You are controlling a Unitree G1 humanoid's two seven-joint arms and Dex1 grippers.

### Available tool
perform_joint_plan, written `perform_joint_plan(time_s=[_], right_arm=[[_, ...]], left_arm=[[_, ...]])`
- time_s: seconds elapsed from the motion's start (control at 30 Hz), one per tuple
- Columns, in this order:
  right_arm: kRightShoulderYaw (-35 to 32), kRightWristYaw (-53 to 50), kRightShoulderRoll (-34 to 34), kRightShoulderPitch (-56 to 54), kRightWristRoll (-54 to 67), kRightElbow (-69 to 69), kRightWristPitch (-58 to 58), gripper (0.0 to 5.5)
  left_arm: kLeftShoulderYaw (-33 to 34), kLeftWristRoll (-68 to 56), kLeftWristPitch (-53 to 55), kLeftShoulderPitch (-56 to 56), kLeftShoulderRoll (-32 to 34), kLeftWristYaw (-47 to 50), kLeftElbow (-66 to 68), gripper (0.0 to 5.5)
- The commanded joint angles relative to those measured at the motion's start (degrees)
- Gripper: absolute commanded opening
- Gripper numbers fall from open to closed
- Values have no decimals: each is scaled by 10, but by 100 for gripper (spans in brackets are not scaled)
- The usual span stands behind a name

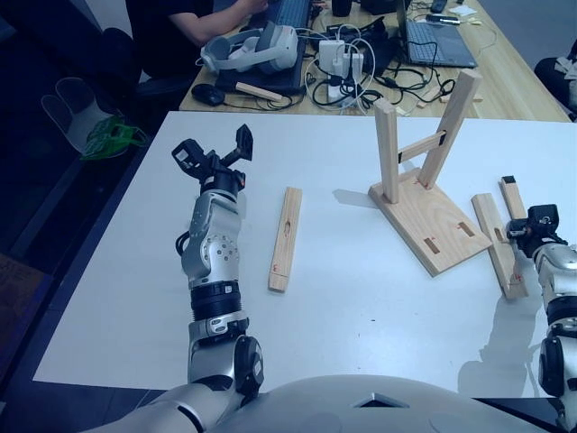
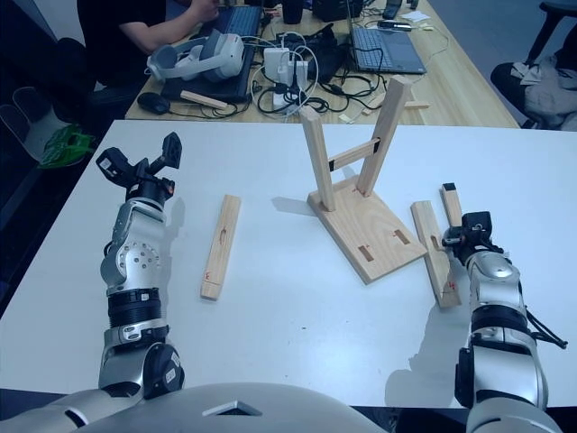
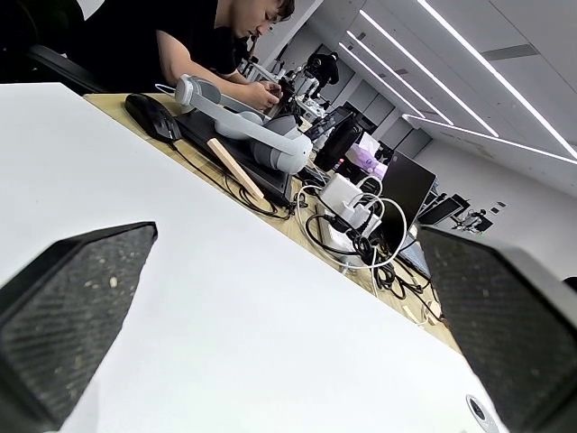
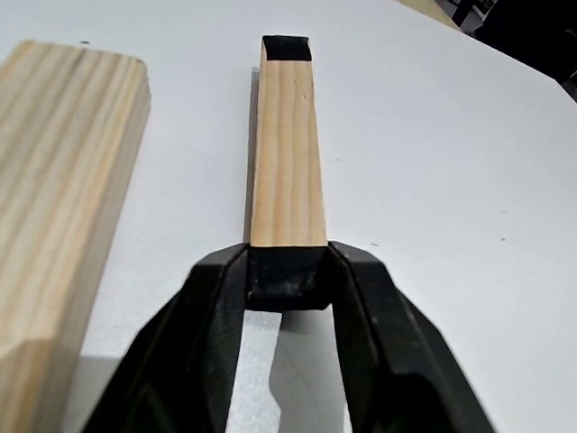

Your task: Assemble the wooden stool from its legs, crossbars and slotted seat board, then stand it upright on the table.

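Two loose legs and one short crossbar lie on the white desk (image 1: pixel 361 307), and the coming move, in my judgement, depends on the piece in the right pincer (image 4: pixel 287 271).

Largest is the seat board (image 1: pixel 431 225). It lies with the underside up, to the left of the right pincer and somewhat ahead of it. A left upright leg (image 1: pixel 388 149) and a right upright leg (image 1: pixel 448 126) stand in it, joined by a fitted crossbar (image 1: pixel 419 147).

Next, the left loose leg (image 1: pixel 286 238) lies flat to the right of the left pincer (image 1: pixel 215 147), between this pincer and the seat board. Its long axis runs nearly parallel with that forearm. The right loose leg (image 1: pixel 499 244) lies just to the left of the right pincer, between it and the seat board.

Smallest is the short crossbar (image 4: pixel 287 144). The right pincer pinches its near end, one finger on each side, and the long axis goes straight ahead from the pincer, with the dark tip at the far end. A narrow strip of desk separates it from the right loose leg. The crossbar is not lifted yet.

The left pincer hangs above the desk with its fingers spread wide and holds nothing. So the right arm is the nearer one for this crossbar, and it must carry it leftward.
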Motion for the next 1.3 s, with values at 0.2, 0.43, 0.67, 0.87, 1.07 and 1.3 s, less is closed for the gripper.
perform_joint_plan(time_s=[0.2,0.43,0.67,0.87,1.07,1.3], right_arm=[[-11,-65,5,-15,-27,-216,-114,130],[64,24,39,-67,3,-520,-64,129],[142,133,71,-88,66,-672,35,129],[153,188,78,-103,147,-746,149,129],[168,189,99,-111,143,-765,180,129],[164,183,112,-118,127,-757,177,129]], left_arm=[[17,-9,2,-46,30,8,-31,540],[4,-124,87,-190,76,-50,-109,540],[-11,-275,199,-190,68,-99,-144,540],[-23,-315,217,-181,65,-101,-165,540],[-44,-340,223,-171,51,-92,-190,508],[-50,-315,210,-165,48,-68,-174,403]])
